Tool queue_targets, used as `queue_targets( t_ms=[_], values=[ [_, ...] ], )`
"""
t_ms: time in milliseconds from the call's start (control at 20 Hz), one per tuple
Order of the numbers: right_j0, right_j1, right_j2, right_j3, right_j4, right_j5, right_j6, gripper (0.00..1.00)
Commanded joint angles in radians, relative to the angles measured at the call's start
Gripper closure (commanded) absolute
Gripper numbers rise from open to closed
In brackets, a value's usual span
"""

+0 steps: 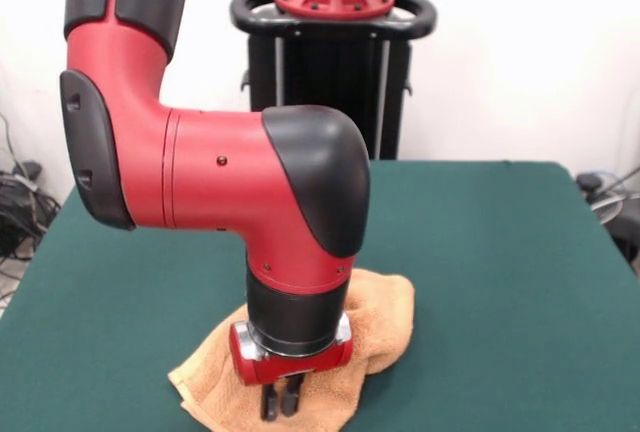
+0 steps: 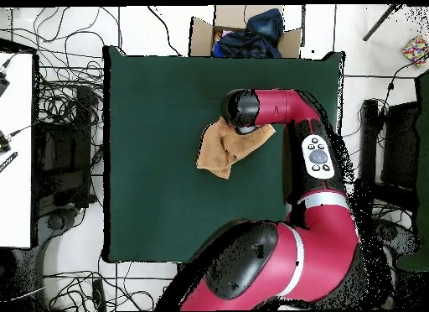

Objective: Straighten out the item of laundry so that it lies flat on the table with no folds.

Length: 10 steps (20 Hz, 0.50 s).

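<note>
The item of laundry (image 1: 385,312), an orange-tan towel, lies rumpled and folded over on the green table (image 1: 500,272) near its front edge. My gripper (image 1: 282,407) points straight down onto the towel's front part. Its two dark fingers (image 1: 270,402) stand close together with their tips in the cloth. In the overhead view the towel (image 2: 216,153) sits right of the middle of the table (image 2: 151,158) as a bunched, slanted shape. There the arm's wrist (image 2: 240,108) covers its upper right end and hides the gripper.
The arm (image 2: 314,149) reaches along the table's right side in the overhead view. A cardboard box (image 2: 201,36) with dark clothes stands beyond the table's top edge. Cables (image 2: 63,99) and a white desk (image 2: 15,149) lie to the left.
</note>
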Motion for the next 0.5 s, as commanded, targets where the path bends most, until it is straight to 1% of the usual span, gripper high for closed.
queue_targets(
  t_ms=[50, 100, 200, 500],
  values=[
    [-0.011, 0.053, 0.011, 0.074, -0.044, -0.104, -0.037, 1.0],
    [-0.007, 0.057, 0.007, 0.061, -0.034, -0.055, -0.049, 1.0],
    [0.0, 0.056, 0.003, 0.05, -0.036, -0.021, -0.071, 1.0],
    [-0.009, 0.04, 0.01, 0.069, -0.034, -0.023, -0.087, 1.0]
  ],
)
